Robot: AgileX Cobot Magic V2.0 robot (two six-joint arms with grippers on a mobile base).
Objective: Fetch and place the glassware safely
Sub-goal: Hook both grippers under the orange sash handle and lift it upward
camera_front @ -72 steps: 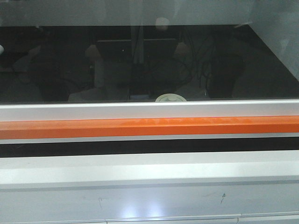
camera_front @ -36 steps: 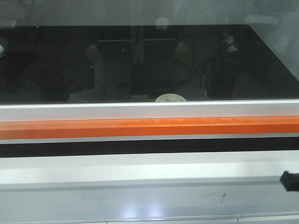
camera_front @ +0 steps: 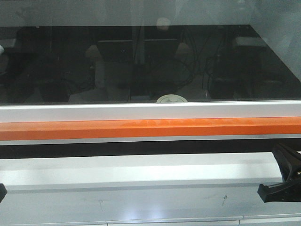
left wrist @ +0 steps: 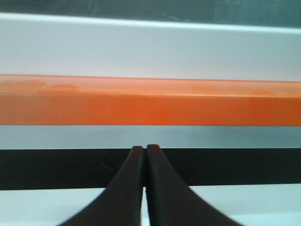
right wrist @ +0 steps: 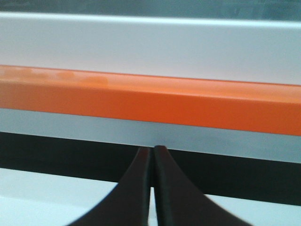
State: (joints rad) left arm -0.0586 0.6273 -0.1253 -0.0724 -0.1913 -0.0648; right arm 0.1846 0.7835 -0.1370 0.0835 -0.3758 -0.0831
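The glassware shows only as a round off-white lid [camera_front: 171,99] behind the dark glass pane, just above the white frame rail; the jar body is hidden. My left gripper [left wrist: 144,147] is shut with nothing between its fingers and faces the black gap under the orange bar [left wrist: 150,101]. My right gripper [right wrist: 153,148] is also shut and empty, facing the same orange bar [right wrist: 150,99]. In the front view, part of my right arm [camera_front: 287,172] enters at the lower right, and a dark sliver of the left arm [camera_front: 2,192] sits at the lower left edge.
A dark reflective glass pane [camera_front: 141,61] closes off the cabinet in front of the lid. Below it run a white frame rail [camera_front: 150,112], the orange bar [camera_front: 150,128], a black slot [camera_front: 141,147] and a white ledge [camera_front: 141,172].
My right arm has come into the front view from the lower right and been lowered. A sliver of the left arm now shows at the lower left edge. The lid has not moved.
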